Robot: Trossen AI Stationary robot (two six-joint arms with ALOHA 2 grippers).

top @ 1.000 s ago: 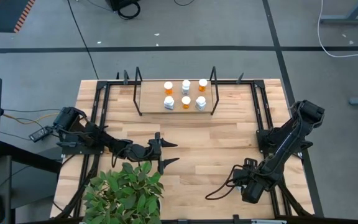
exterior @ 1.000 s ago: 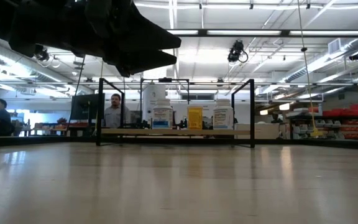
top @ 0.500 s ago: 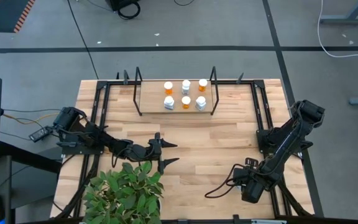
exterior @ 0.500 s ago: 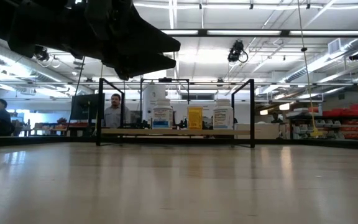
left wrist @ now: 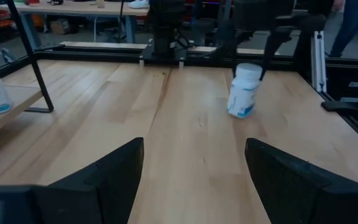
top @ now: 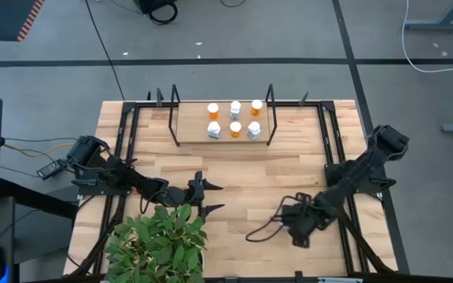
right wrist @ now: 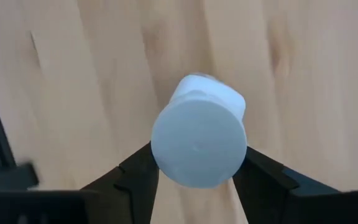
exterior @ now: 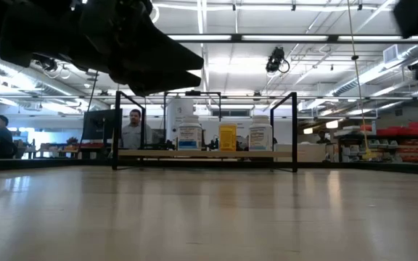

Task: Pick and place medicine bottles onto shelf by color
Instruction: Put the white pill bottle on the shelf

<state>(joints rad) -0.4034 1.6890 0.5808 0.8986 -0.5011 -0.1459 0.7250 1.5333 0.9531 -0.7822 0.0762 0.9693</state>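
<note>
The shelf (top: 191, 126) stands at the table's far middle and bears three orange bottles (top: 235, 128) and three white bottles (top: 214, 130) upright on their bases; it also shows in the low view (exterior: 209, 153). My right gripper (top: 296, 228) is at the near right, shut on a white bottle (right wrist: 207, 93), which also shows in the left wrist view (left wrist: 243, 92). My left gripper (top: 213, 198) is open and empty at the near middle, its fingers (left wrist: 114, 171) pointing toward the right gripper. My right gripper pinches the white bottle's cap (right wrist: 199, 149) between its two fingers (right wrist: 138, 171), one on each side of the cap. The fingers come from above, pointing down. The bottle hangs tilted below them, its bottom (left wrist: 237, 112) close to the table; whether it touches, I cannot tell.
A potted plant (top: 160, 244) covers the near left corner beside my left arm. Black frame rails (top: 333, 141) run along the table's left and right sides. Bare wood lies between the grippers and the shelf. People (exterior: 133, 132) are in the room behind.
My right gripper has gone toward the table's left edge and a little toward the far edge, and has closed. My left gripper has shifted slightly toward the near edge.
</note>
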